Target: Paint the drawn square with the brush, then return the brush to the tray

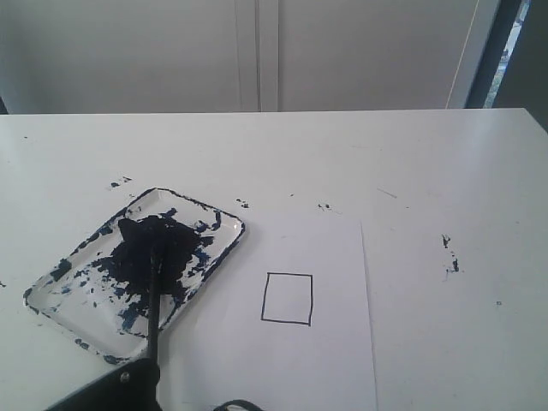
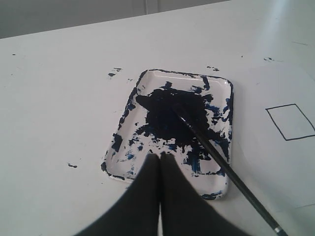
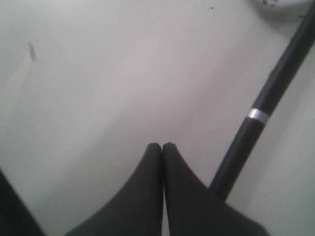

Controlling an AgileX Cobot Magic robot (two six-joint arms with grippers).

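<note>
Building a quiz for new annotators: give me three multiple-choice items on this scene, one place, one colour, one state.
1. The long thin black-handled brush's tip lies: A in the paint-smeared white tray; B on the white paper; C on the table.
2. The black-outlined drawn square's inside is: A blue; B white; C red.
3. The right gripper is: A open; B shut on the brush; C shut, empty.
Answers: A, bristles rest inside its rim; B, still unpainted; C, jaws meet, handle beside them.
</note>
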